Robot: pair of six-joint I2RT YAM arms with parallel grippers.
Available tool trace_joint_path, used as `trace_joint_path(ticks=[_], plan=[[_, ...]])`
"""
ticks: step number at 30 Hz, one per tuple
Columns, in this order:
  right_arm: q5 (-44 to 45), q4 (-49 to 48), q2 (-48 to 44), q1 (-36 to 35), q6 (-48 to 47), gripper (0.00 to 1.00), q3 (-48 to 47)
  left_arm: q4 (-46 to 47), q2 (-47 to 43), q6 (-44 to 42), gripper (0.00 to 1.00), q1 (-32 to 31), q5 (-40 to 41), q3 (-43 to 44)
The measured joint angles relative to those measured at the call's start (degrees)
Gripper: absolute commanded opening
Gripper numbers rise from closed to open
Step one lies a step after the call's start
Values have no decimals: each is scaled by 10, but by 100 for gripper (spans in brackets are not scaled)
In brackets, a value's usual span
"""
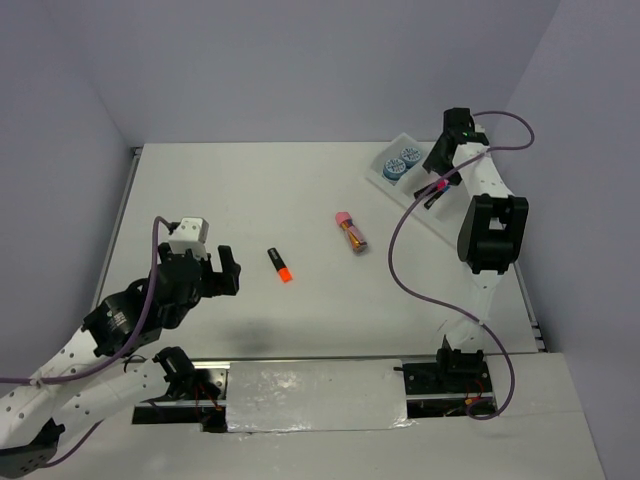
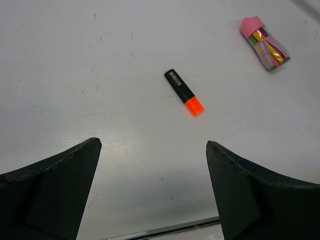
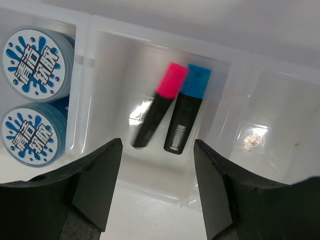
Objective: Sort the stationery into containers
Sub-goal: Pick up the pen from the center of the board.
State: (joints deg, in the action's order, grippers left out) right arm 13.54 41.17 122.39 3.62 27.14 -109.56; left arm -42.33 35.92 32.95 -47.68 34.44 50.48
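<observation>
White table (image 1: pixel 250 190) is carrying every part in the top view. The left gripper (image 1: pixel 232 272) is hovering high over the near left area, with its jaws spread wide and gripping nothing. An orange-capped marker (image 1: pixel 280 265) is lying on the table near its tips, not touching them. A pink-capped tube (image 1: pixel 351 231) is lying farther toward the centre right, well apart from that marker. The tray (image 1: pixel 398 142) is sitting at the far right corner, and two blue rolls (image 1: pixel 393 167) are resting side by side in its end compartment. The right arm (image 1: pixel 490 225) is reaching over the tray. Its tool is partly masked by the wrist here, so the opening is probably not readable from this view.

In the left wrist view, the two black fingers (image 2: pixel 50 190) are standing wide apart at the lower corners. The orange-capped marker is lying flat ahead of the gap, and the tube is lying at the upper right with coloured strips showing through its clear body.

In the right wrist view, the right gripper (image 3: pixel 156 175) is hovering over the middle compartment, jaws wide and carrying nothing. A pink-capped marker (image 3: pixel 159 102) and a blue-capped marker (image 3: pixel 185 115) are lying side by side in that compartment, the pink one tilted. The rolls are sitting in the compartment to the left, printed faces up.
</observation>
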Motion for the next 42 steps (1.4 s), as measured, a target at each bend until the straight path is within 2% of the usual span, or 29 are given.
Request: trace_joint_path(ticks=[7, 11, 14, 18, 20, 23, 30, 42], plan=[[-23, 4, -5, -5, -3, 68, 0, 0, -2, 0, 99, 0, -2, 0], [-38, -13, -70, -56, -33, 67, 45, -5, -3, 7, 99, 0, 14, 0], [-32, -34, -169, -183, -61, 65, 100, -25, -3, 26, 100, 0, 49, 2], [-30, -75, -254, -420, -70, 58, 141, -75, -12, 80, 99, 3, 110, 14], [-29, -79, -254, -501, -62, 57, 154, -87, -29, 93, 99, 5, 129, 14], [-8, -63, -190, -569, -43, 57, 141, -83, -59, 93, 99, 7, 132, 14], [7, -24, -33, -611, -13, 61, 134, -73, -62, 89, 99, 7, 124, 14], [7, -16, 38, -609, -12, 57, 91, -55, -35, 62, 99, 7, 91, 14]])
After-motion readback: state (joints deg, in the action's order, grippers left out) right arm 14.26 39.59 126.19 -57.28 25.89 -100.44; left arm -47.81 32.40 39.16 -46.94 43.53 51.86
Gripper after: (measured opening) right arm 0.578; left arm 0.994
